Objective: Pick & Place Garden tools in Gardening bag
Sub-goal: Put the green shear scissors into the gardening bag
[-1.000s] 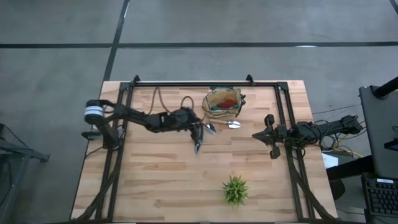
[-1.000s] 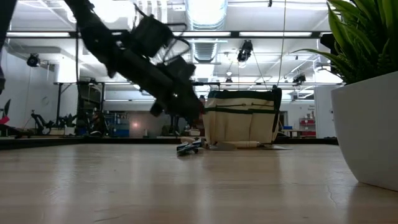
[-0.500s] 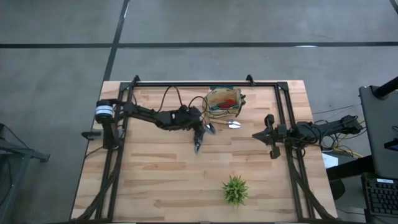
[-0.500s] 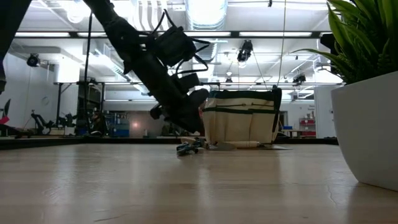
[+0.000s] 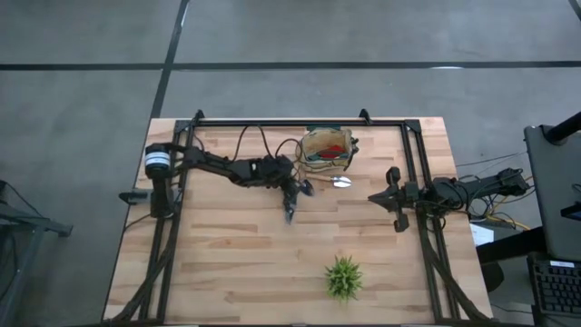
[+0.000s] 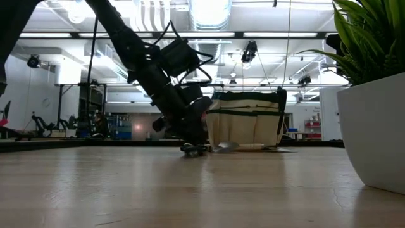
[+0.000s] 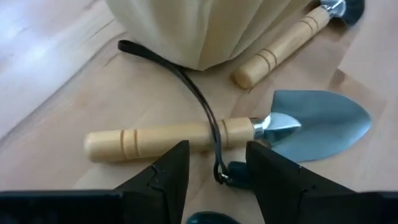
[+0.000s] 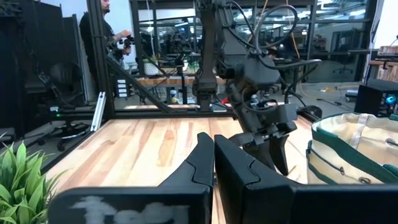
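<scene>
Left wrist view, item one: wooden-handled trowel (image 7: 186, 138), pale turned handle with two grooved rings, silvery pointed blade, lying flat on the counter (image 7: 56, 68) just beside the gardening bag (image 7: 199, 28). A dark cord loop (image 7: 186, 81) crosses over its handle. Item two: second wooden-handled tool (image 7: 283, 43), same pale handle, lying at the foot of the bag, its metal end mostly out of frame.

Item three: gardening bag (image 5: 325, 150), small, round, tan fabric with green trim, standing upright near the counter's far rail in the high view; something red shows inside it. A silvery tool head (image 5: 342, 181) lies just beside the bag on the right arm's side. Dark-handled shears (image 5: 290, 212) lie a little nearer the plant side than the bag.

Open room: bare wood on the side of the bag toward the potted spiky plant (image 5: 344, 278), which stands well apart near the counter's front edge.

Left pincer (image 7: 214, 180): narrowly parted, fingers (image 7: 168, 177) just above the dark-handled shears, beside the trowel handle, close to the bag's base, nothing gripped. Right pincer (image 5: 392, 179): closed, empty, parked well apart from the bag at the right-hand frame.
</scene>
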Controlling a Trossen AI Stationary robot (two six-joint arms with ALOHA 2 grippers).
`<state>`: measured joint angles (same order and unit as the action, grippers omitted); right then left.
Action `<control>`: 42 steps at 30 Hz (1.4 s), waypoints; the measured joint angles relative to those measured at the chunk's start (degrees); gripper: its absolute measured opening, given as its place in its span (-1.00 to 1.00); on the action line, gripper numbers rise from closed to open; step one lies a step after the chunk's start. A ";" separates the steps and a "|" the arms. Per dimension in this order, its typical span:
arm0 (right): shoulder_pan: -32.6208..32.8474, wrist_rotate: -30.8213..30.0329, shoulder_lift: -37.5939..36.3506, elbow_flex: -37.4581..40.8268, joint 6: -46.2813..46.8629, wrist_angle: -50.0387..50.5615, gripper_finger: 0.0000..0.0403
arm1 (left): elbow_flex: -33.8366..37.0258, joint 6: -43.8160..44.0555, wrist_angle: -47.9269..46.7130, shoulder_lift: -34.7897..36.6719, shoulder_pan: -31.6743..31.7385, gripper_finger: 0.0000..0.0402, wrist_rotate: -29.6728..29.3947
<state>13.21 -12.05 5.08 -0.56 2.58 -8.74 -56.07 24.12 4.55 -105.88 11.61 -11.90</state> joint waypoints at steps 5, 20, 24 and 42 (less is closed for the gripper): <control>0.02 0.02 0.00 0.02 0.19 -0.01 -0.96 | -0.22 1.16 0.96 -0.98 1.12 -0.28 3.85; 0.01 0.01 0.00 0.02 -0.02 0.01 -0.96 | 0.06 -2.01 0.78 -0.25 1.82 -0.95 8.24; 0.00 0.00 0.00 0.02 0.23 0.01 -0.96 | 0.11 -2.32 0.07 2.34 0.95 -0.96 9.78; 0.02 0.00 0.04 0.02 0.23 1.30 -0.96 | 0.17 -16.86 -3.57 25.30 -0.21 -0.97 1.09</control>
<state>13.23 -12.05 5.13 -0.54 2.81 -7.44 -55.90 7.26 0.98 -80.58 11.40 -10.80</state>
